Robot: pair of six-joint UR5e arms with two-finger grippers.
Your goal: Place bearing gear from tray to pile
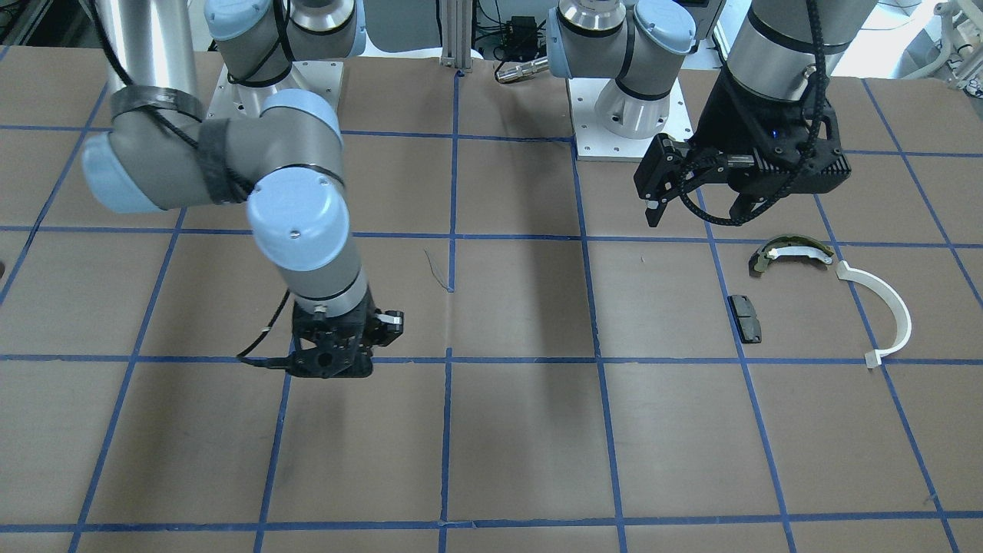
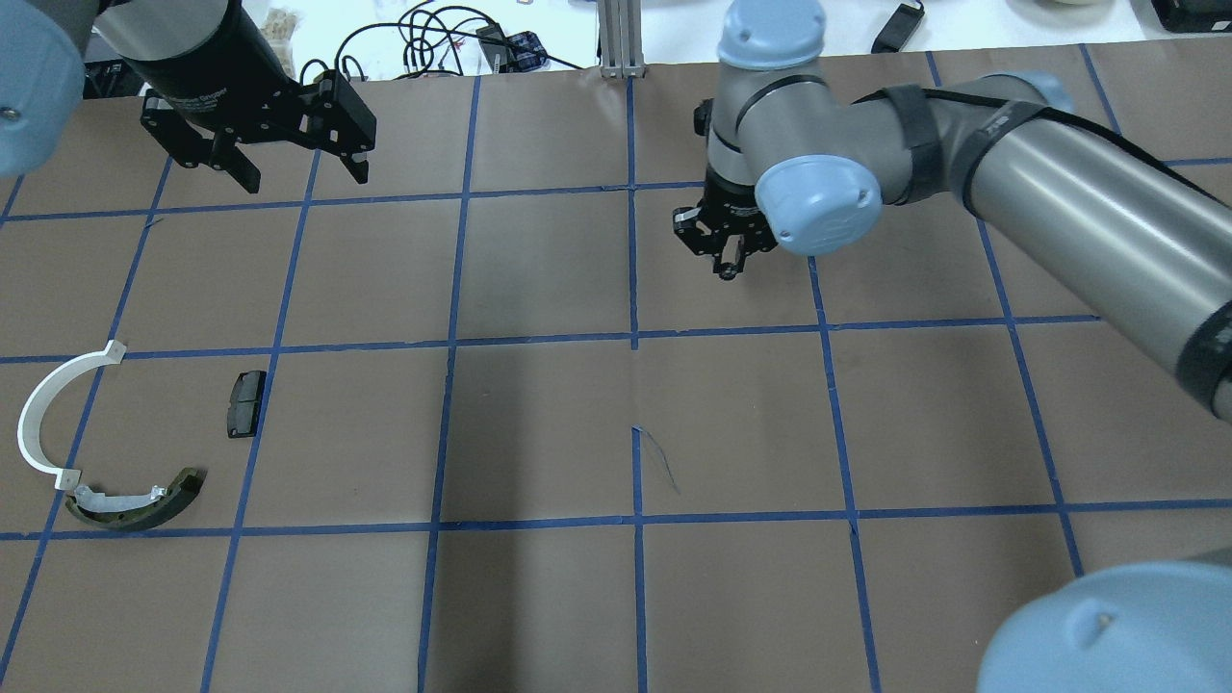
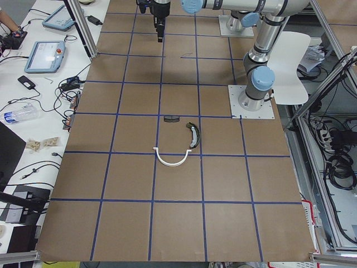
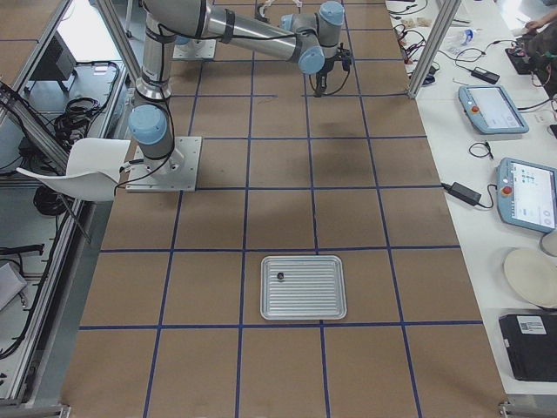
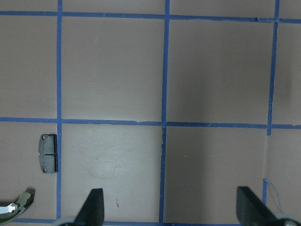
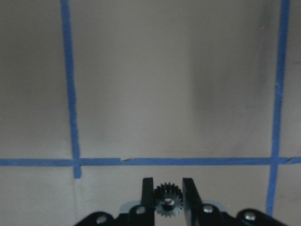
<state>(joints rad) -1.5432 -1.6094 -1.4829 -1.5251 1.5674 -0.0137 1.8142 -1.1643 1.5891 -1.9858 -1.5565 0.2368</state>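
Clamped between right gripper (image 6: 168, 184) fingers: bearing gear (image 6: 165, 203), lower part hidden. Fingers of left gripper (image 5: 170, 194) apart, cut off at 6 o'clock.

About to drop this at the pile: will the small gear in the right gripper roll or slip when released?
The gear is round, so it may roll if it lands on edge. The right gripper pinches it across its teeth, which probably resist slipping. It looks small and solid, likely rigid and light.

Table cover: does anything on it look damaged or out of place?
Yes. The brown table cover has a thin curved mark, perhaps a cut, beside a blue tape line. Nothing else stands out.
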